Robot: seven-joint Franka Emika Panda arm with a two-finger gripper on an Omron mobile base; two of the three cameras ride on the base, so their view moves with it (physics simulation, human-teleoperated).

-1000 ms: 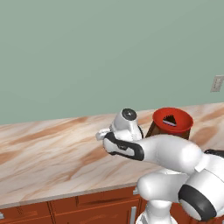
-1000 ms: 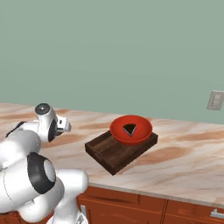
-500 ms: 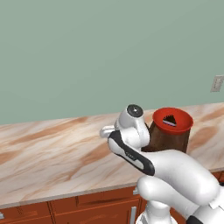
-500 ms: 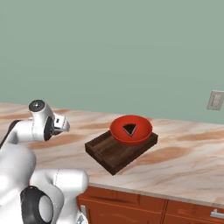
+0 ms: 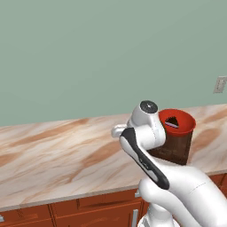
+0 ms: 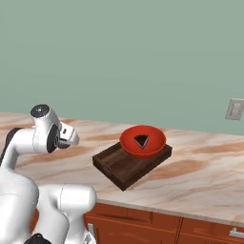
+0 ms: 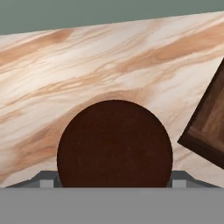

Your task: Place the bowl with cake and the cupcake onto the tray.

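The red bowl with cake (image 6: 143, 141) rests on the dark wooden tray (image 6: 125, 164), at its far right end. In the left base view the bowl (image 5: 177, 122) and the tray (image 5: 175, 148) show just behind my wrist. The cupcake (image 7: 114, 144) is a round dark brown dome close to the hand camera, sitting between my fingertips (image 7: 44, 179). My gripper (image 7: 111, 180) is shut on it, above the marble counter and left of the tray's corner (image 7: 209, 131). My hand (image 6: 69, 136) hangs over the counter, left of the tray.
The marble counter (image 5: 53, 150) runs wide to the left, with a green wall behind. A wall socket (image 6: 234, 108) sits at the far right. Wooden cabinet fronts (image 6: 190, 228) lie below the counter edge.
My wrist has risen and swung a little to the right, toward the tray. The bowl and the tray have stayed in place.
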